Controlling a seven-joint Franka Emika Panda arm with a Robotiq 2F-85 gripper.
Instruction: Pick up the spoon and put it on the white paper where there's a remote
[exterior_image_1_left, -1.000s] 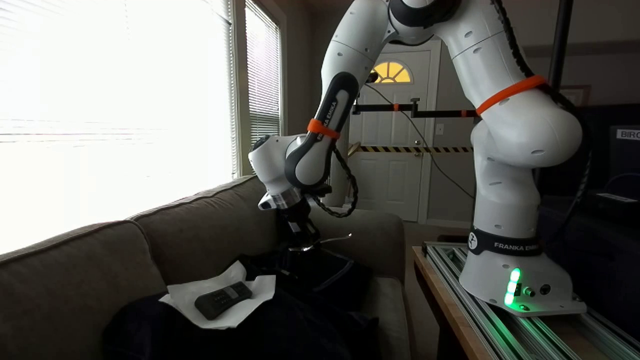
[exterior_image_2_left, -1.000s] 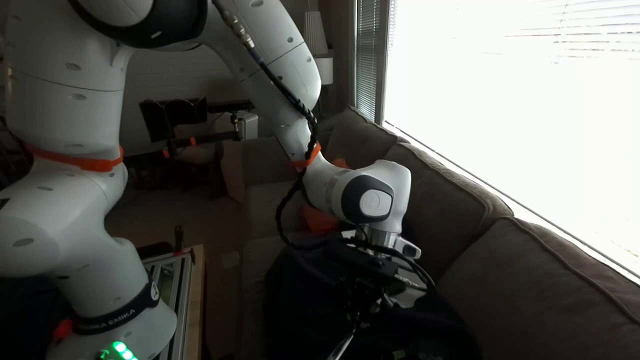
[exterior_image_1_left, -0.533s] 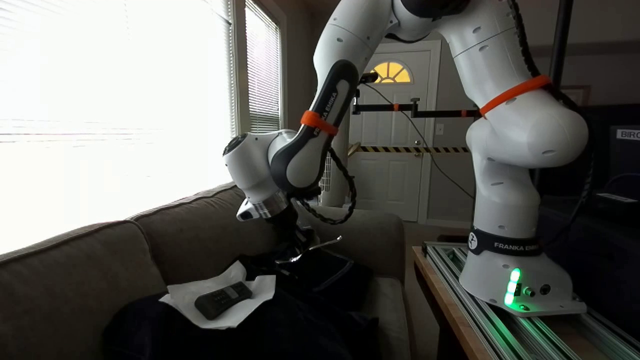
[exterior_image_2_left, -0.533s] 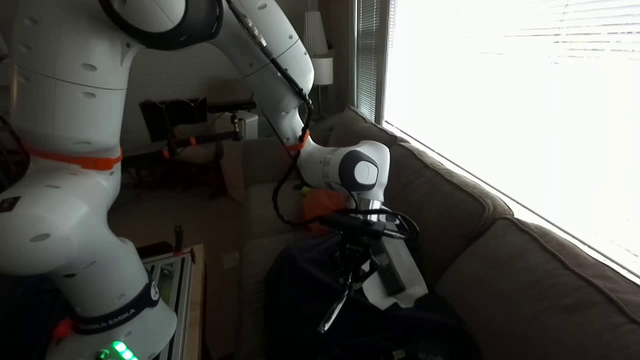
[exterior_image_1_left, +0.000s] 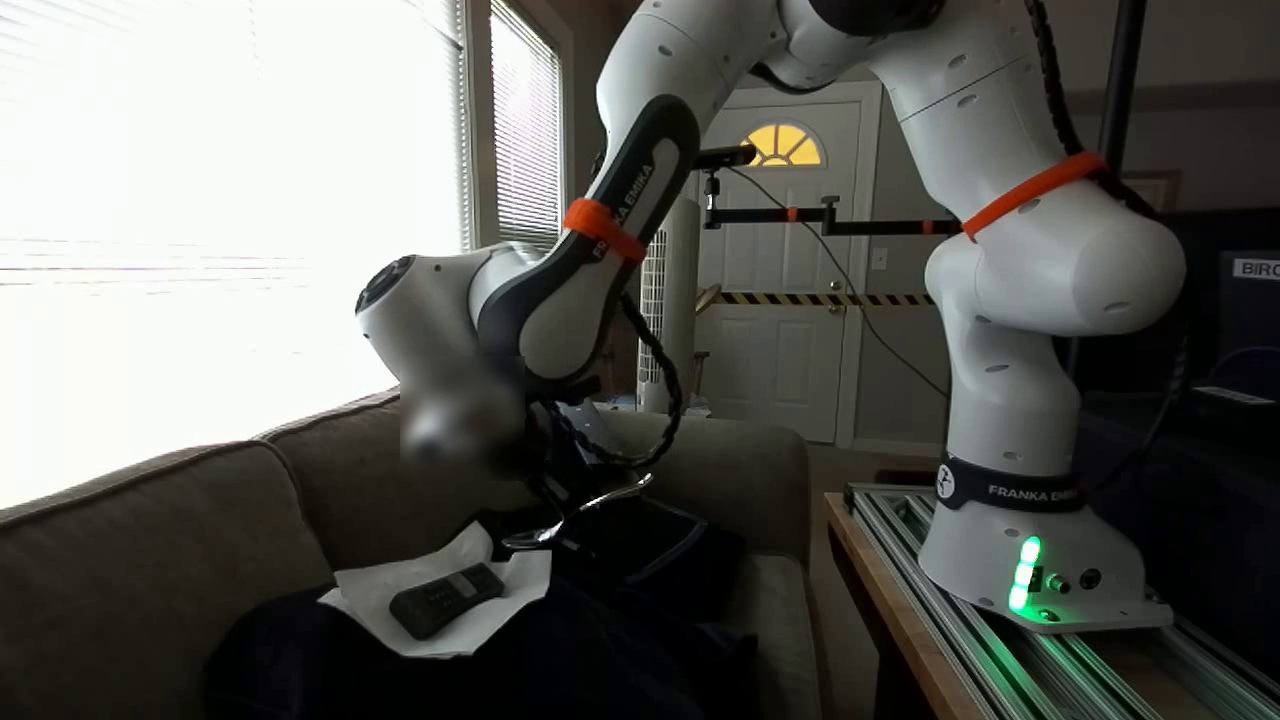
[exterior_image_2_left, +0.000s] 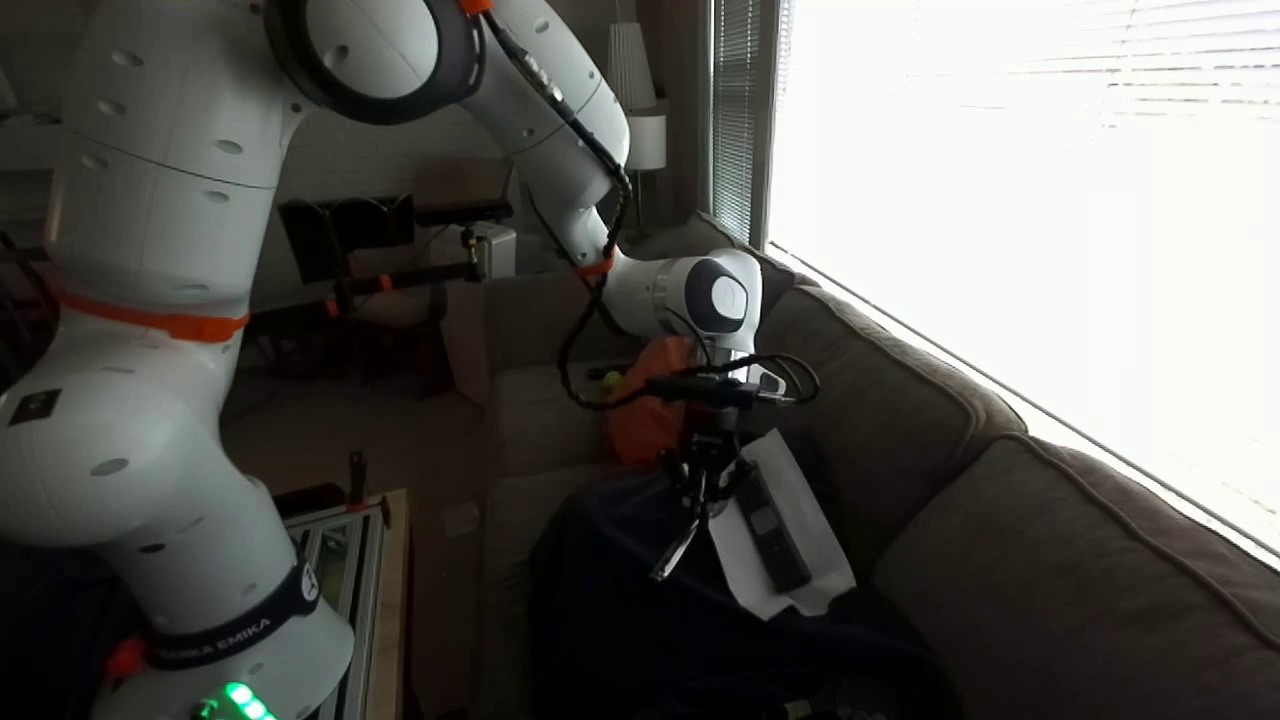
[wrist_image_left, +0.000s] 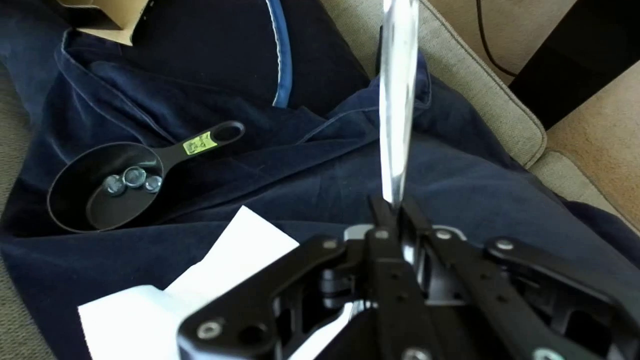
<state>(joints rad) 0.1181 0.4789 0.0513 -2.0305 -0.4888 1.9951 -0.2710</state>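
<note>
My gripper (wrist_image_left: 392, 207) is shut on the silver spoon (wrist_image_left: 398, 90), whose handle sticks out past the fingertips in the wrist view. In an exterior view the spoon (exterior_image_1_left: 612, 496) hangs tilted in the air, its bowl toward the white paper (exterior_image_1_left: 520, 592). The black remote (exterior_image_1_left: 445, 600) lies on the paper. In an exterior view the gripper (exterior_image_2_left: 703, 500) and spoon (exterior_image_2_left: 677, 552) are beside the paper (exterior_image_2_left: 745, 585) and remote (exterior_image_2_left: 772, 535). In the wrist view the paper (wrist_image_left: 130, 325) shows at lower left, partly hidden by the gripper; the remote is hidden there.
A black pan (wrist_image_left: 75, 185) with clear round pieces lies on the dark blue cloth (wrist_image_left: 320, 175). A cardboard box (wrist_image_left: 117, 17) is at the top left of the wrist view. The sofa back (exterior_image_2_left: 1050, 530) rises behind the paper. An orange item (exterior_image_2_left: 640, 430) is on the sofa.
The arm has moved along the sofa with the spoon in the gripper. The spoon is now higher and closer to the paper. The paper and remote have not moved.
</note>
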